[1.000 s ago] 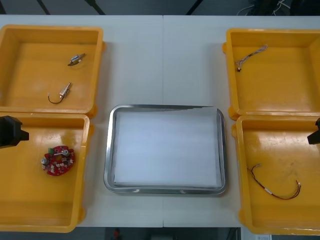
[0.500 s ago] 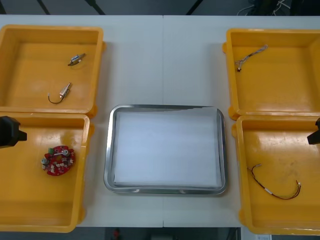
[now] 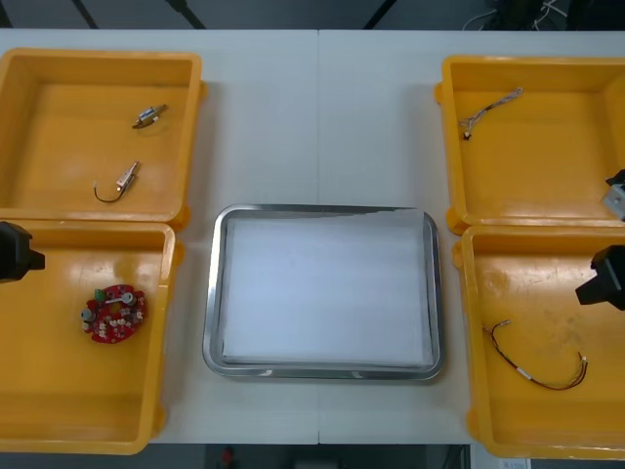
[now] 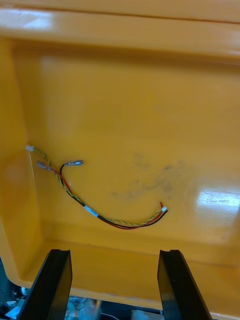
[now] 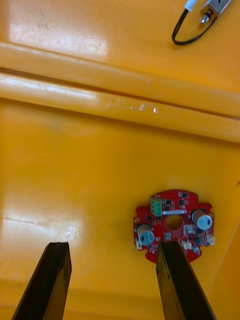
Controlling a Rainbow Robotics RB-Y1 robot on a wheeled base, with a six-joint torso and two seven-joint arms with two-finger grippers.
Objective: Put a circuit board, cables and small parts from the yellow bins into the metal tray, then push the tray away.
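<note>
Right gripper [image 4: 115, 255], jaws apart, near cable [image 4: 90, 210]; left gripper [image 5: 112, 247] near circuit board [image 5: 165, 233].

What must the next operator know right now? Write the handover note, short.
Left gripper: open, over the near left bin, circuit board just ahead of it.
Right gripper: open, over the near right bin, red and yellow cable ahead of it.
Far left bin: two small metal parts. Far right bin: another cable.
Done: nothing; metal tray holds none of them.
Left: every pick, then the push.
</note>
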